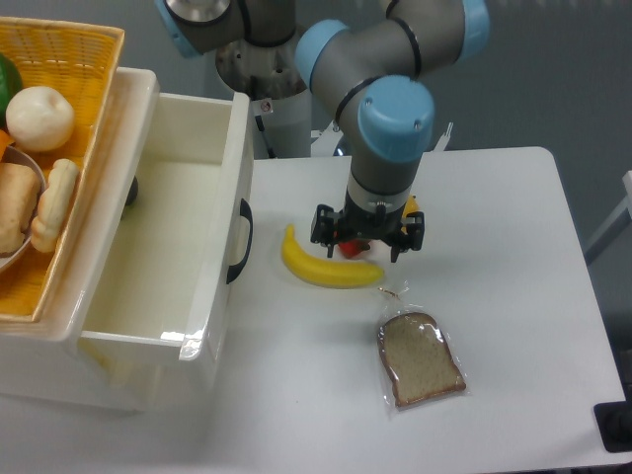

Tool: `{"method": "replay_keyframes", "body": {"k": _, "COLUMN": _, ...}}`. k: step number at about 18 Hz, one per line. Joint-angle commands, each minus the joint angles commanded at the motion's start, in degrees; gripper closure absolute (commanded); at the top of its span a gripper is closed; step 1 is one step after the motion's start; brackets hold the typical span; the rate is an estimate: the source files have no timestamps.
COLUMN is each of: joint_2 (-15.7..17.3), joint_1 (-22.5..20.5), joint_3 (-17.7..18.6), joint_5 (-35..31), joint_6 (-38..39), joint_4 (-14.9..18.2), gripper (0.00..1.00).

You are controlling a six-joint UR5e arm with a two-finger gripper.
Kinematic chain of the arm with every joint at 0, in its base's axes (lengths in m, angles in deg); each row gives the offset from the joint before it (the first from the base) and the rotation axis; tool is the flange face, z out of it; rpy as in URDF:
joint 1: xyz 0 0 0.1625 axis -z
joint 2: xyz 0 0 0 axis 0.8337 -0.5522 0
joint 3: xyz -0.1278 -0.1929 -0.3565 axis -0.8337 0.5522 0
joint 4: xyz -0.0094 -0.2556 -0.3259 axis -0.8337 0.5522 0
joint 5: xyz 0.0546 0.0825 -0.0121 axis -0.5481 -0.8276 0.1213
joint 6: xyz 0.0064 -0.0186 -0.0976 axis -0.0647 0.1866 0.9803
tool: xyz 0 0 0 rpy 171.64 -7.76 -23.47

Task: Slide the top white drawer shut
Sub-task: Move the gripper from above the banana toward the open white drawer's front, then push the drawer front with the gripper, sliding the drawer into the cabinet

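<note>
The top white drawer (168, 227) stands pulled out to the right of the cabinet, open, with a dark round thing inside at its left edge, with its black curved handle (240, 242) on the front facing the table. My gripper (363, 245) points straight down to the right of the drawer, well apart from the handle, over the right end of a banana. Its fingers show below the wrist, spread wide open. A small red thing (354, 248) shows just beneath it.
A yellow banana (326, 269) lies on the white table (513, 247) between drawer and gripper. A bagged slice of bread (421, 357) lies nearer the front. A wicker basket (69, 59) with food sits on the cabinet top at left.
</note>
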Motion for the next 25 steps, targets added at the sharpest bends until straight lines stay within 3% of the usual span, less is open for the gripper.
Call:
{"method": "replay_keyframes", "body": {"k": 8, "joint_2": -0.97, "joint_1": 4.22, "joint_3": 3.43, "joint_5": 1.75, "joint_6": 0.35, "joint_4": 1.58, "gripper": 0.00}}
{"method": "replay_keyframes", "body": {"k": 16, "joint_2": -1.14, "joint_1": 3.69, "joint_3": 2.99, "joint_5": 6.94, "joint_6": 0.35, "joint_4": 5.36, "gripper": 0.00}}
{"method": "replay_keyframes", "body": {"k": 25, "joint_2": -0.62, "joint_1": 3.96, "joint_3": 2.73, "joint_5": 9.14, "joint_6": 0.35, "joint_4": 6.76, "gripper": 0.00}}
